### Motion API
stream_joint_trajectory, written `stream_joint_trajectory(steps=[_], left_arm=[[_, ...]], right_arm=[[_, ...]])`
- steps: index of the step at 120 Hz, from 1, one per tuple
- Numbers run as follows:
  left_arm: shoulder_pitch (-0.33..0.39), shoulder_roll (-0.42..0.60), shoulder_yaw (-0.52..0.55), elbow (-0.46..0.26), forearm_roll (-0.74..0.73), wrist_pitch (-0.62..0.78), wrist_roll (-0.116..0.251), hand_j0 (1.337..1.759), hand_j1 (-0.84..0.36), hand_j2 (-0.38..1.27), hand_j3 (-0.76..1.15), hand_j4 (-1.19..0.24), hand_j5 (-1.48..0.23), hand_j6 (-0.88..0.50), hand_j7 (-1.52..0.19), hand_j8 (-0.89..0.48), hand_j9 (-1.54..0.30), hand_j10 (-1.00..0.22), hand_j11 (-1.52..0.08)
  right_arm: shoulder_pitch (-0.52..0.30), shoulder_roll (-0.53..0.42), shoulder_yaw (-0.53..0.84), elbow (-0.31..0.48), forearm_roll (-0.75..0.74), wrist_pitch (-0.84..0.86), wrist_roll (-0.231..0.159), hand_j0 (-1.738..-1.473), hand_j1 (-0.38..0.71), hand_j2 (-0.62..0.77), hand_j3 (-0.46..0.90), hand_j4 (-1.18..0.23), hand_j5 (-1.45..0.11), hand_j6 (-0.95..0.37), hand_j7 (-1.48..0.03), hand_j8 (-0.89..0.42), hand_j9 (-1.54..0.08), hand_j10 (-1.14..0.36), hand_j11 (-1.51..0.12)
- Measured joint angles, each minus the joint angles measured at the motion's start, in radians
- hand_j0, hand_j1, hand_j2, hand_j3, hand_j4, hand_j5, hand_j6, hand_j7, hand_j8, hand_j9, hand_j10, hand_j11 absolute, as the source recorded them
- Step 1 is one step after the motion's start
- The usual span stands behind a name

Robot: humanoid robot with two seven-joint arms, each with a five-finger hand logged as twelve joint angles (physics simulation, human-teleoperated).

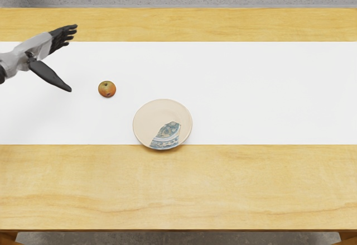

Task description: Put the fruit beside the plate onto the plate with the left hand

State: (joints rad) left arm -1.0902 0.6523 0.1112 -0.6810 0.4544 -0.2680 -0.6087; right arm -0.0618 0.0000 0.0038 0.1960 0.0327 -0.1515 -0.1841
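Note:
A small red-and-yellow apple (107, 89) lies on the white runner, up and to the left of a cream plate (159, 118) with a blue patterned patch near its front rim. The apple and plate are apart, with a short gap between them. My left hand (56, 52) comes in from the left edge and hovers to the left of the apple, well clear of it. Its dark fingers are spread, the thumb pointing down toward the right, and it holds nothing. The right hand does not show.
A white runner (251, 89) covers the middle band of the wooden table (178, 189). Bare wood strips run along the far and near edges. A grey floor or wall shows beyond the far edge.

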Motion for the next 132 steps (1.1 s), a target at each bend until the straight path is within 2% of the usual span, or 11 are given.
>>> stream_joint_trajectory(steps=[10,25,41,56,68,87,100,112,116,122,132], left_arm=[[0.009,-0.002,-0.006,0.0,0.0,0.0,-0.001,1.658,0.33,0.01,0.0,-0.02,-0.02,-0.02,-0.02,-0.02,-0.02,-0.02,-0.02],[-0.007,-0.013,0.018,-0.013,0.056,-0.001,-0.002,1.658,0.34,0.01,0.0,-0.01,-0.02,-0.02,-0.02,-0.01,-0.02,-0.01,-0.02],[-0.181,-0.023,0.157,-0.014,0.212,0.002,-0.002,1.658,0.34,0.01,0.0,-0.01,-0.01,-0.01,-0.01,-0.01,-0.01,-0.01,-0.01],[-0.163,-0.08,0.185,-0.016,0.25,0.02,-0.002,1.658,0.34,0.01,0.0,-0.01,-0.01,-0.01,-0.01,-0.01,-0.01,-0.01,-0.01],[-0.247,-0.115,0.231,-0.045,0.256,0.057,0.002,1.658,0.35,0.0,0.0,-0.01,-0.01,-0.01,-0.01,-0.01,-0.01,-0.01,-0.01],[-0.335,-0.189,0.408,-0.065,0.164,0.19,0.101,1.658,0.35,0.0,0.0,-0.01,0.0,-0.01,0.0,-0.01,0.0,-0.01,0.0],[-0.35,-0.2,0.516,-0.08,0.122,0.345,0.128,1.658,0.35,0.0,0.0,-0.01,0.0,-0.01,0.0,-0.01,0.0,-0.01,0.0],[-0.422,-0.199,0.602,-0.18,0.088,0.437,0.145,1.658,0.35,0.0,0.0,-0.01,0.0,-0.01,0.0,-0.01,0.0,-0.01,0.0],[-0.452,-0.2,0.632,-0.223,0.085,0.453,0.184,1.658,0.35,0.0,0.0,-0.01,0.0,-0.01,0.0,-0.01,0.0,-0.01,0.0],[-0.494,-0.21,0.675,-0.291,0.083,0.467,0.278,1.658,0.35,0.0,0.0,-0.01,0.0,-0.01,0.0,-0.01,0.0,-0.01,0.0],[-0.554,-0.314,0.778,-0.358,0.081,0.479,0.397,1.658,0.35,0.0,0.0,-0.01,0.0,-0.01,0.0,-0.01,0.0,-0.01,0.0]], right_arm=[[-0.005,0.0,0.0,0.015,0.001,0.0,0.0,-1.658,-0.35,0.0,0.0,0.0,0.0,0.0,0.0,0.0,0.0,0.0,0.0],[-0.005,0.0,0.0,-0.022,0.001,0.0,0.0,-1.658,-0.35,0.0,0.0,0.0,0.0,0.0,0.0,0.0,0.0,0.0,0.0],[-0.006,0.0,0.0,-0.035,0.001,0.0,0.0,-1.658,-0.35,0.0,0.0,0.0,0.0,0.0,0.0,0.0,0.0,0.0,0.0],[-0.006,0.0,-0.001,-0.038,0.001,0.0,0.0,-1.658,-0.35,0.0,0.0,0.0,0.0,0.0,0.0,0.0,0.0,0.0,0.0],[-0.006,0.0,-0.001,-0.039,0.001,0.0,0.0,-1.658,-0.35,0.0,0.0,0.0,0.0,0.0,0.0,0.0,0.0,0.0,0.0],[-0.006,0.0,-0.001,-0.039,0.001,0.0,0.0,-1.658,-0.35,0.0,0.0,0.0,0.0,0.0,0.0,0.0,0.0,0.0,0.0],[-0.006,0.0,-0.001,-0.04,0.001,0.0,0.0,-1.658,-0.35,0.0,0.0,0.0,0.0,0.0,0.0,0.0,0.0,0.0,0.0],[-0.006,0.0,-0.001,-0.04,0.001,0.0,0.0,-1.658,-0.35,0.0,0.0,0.0,0.0,0.0,0.0,0.0,0.0,0.0,0.0],[-0.006,0.0,-0.001,-0.04,0.001,0.0,0.0,-1.658,-0.35,0.0,0.0,0.0,0.0,0.0,0.0,0.0,0.0,0.0,0.0],[-0.006,0.0,-0.001,-0.04,0.001,0.0,0.0,-1.658,-0.35,0.0,0.0,0.0,0.0,0.0,0.0,0.0,0.0,0.0,0.0],[-0.006,0.0,-0.001,-0.04,0.001,0.0,0.0,-1.658,-0.35,0.0,0.0,0.0,0.0,0.0,0.0,0.0,0.0,0.0,0.0]])
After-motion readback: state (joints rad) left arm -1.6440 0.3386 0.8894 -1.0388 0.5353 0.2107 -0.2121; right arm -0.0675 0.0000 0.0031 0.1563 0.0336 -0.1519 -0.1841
